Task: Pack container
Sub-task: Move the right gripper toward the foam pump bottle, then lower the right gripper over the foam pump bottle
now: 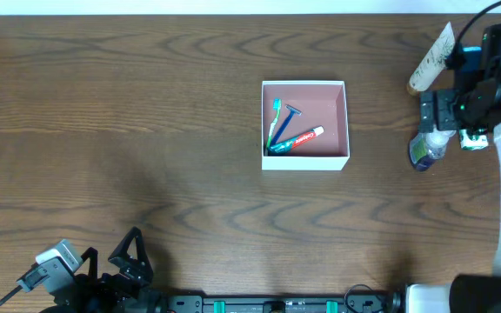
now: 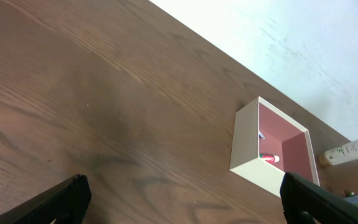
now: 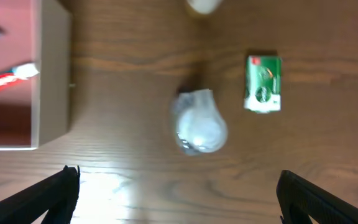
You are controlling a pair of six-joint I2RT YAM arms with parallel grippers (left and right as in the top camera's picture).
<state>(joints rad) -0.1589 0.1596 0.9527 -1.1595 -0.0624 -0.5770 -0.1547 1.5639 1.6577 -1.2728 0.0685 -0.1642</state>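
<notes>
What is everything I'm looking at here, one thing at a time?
container: one, white with pink floor, mid-table
toothbrush: one, teal, inside the container
razor: one, blue, inside the container
toothpaste tube: one, red and white, inside the container
cream tube: one, off-white, toward the table's far right
small bottle: one, clear, right of the container
soap box: one, green, beside the small bottle
table: one, brown wood
left gripper: one, black, open, over bare table
right gripper: one, black, open, above the small bottle
</notes>
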